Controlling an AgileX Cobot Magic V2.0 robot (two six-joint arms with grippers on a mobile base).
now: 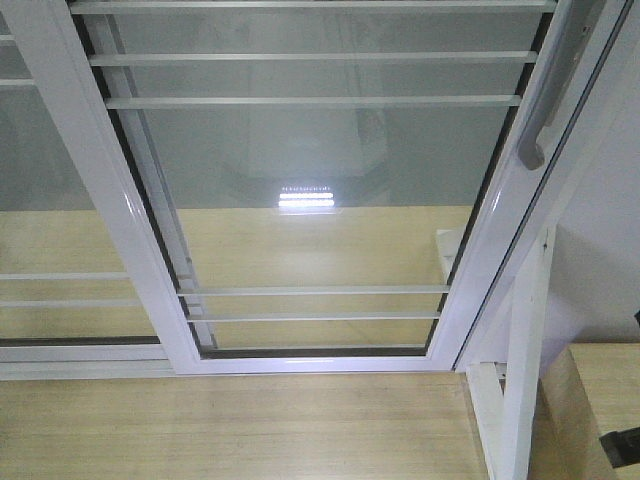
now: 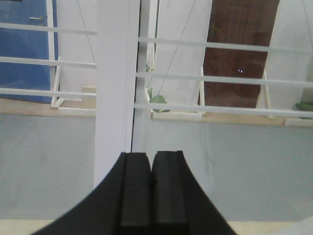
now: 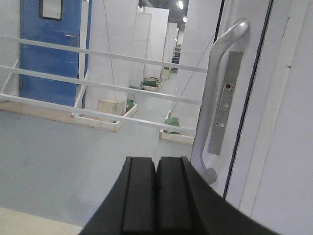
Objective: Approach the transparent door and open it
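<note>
Right pincer (image 3: 156,164) has its two black fingers pressed together, nothing between them, and it is pointing at the glass door (image 1: 320,180). Up and to the right of the tips, just beyond them, runs the curved grey handle (image 3: 217,98); its lower end curls in close to the right-hand finger, but I would not call it touching.

Over to the left pincer (image 2: 150,159): fingers together too, empty, aimed at a white upright (image 2: 115,88) straight ahead and a little to its left, with barred glass on either side.

So where do we stand? The drive-up looks done, with the robot right at the door. The opening itself has not begun. From the front view the handle side of the frame sits hard against the outer post, so the door reads as shut, though that edge is seen at a slant.

What is left, by my reckoning: spread the right fingers, get them around that handle, then slide the panel across.
</note>
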